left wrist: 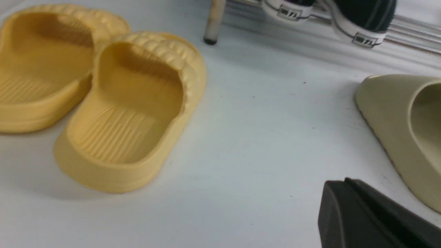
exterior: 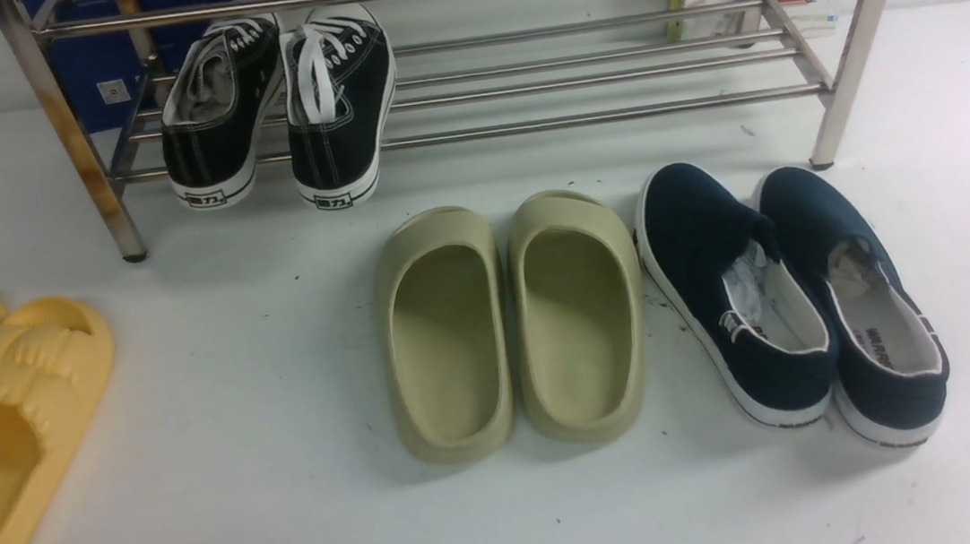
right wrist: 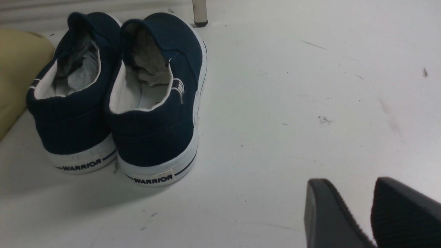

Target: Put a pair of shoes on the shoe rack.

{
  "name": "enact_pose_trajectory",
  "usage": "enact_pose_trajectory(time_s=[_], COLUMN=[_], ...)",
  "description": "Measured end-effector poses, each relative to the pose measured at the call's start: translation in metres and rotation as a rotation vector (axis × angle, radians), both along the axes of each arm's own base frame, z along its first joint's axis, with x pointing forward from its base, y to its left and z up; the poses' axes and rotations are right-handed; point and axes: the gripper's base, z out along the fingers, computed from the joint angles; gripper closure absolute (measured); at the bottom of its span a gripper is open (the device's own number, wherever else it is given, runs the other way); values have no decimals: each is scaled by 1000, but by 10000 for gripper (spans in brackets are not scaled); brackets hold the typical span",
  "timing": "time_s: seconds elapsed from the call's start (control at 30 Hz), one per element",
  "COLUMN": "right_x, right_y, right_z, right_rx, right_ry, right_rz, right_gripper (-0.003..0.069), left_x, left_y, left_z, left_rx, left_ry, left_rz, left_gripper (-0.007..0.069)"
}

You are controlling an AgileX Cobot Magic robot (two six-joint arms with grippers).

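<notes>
Your left hand point(left wrist: 375, 217) is closed and empty above the counter point(exterior: 294, 508); your right hand point(right wrist: 370, 213) shows a narrow gap, also empty. At eleven o'clock, the black canvas sneakers point(exterior: 278, 104) sit tilted on the shoe rack point(exterior: 590, 72). They look light and soft-sided; grip the stiffer heel collar if adjusting.
</notes>
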Motion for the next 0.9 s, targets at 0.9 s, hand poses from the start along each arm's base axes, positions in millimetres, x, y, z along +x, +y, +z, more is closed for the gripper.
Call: enact_pose_trajectory(time_s=[0.9], right_x=[0], right_y=[0], right_z=[0], right_rx=[0], right_ry=[0], right_rz=[0], right_gripper=[419], left_x=[-2], left_y=[1], left_z=[-7], left_rx=[20], left_ry=[78], left_rz=[21], left_gripper=[638])
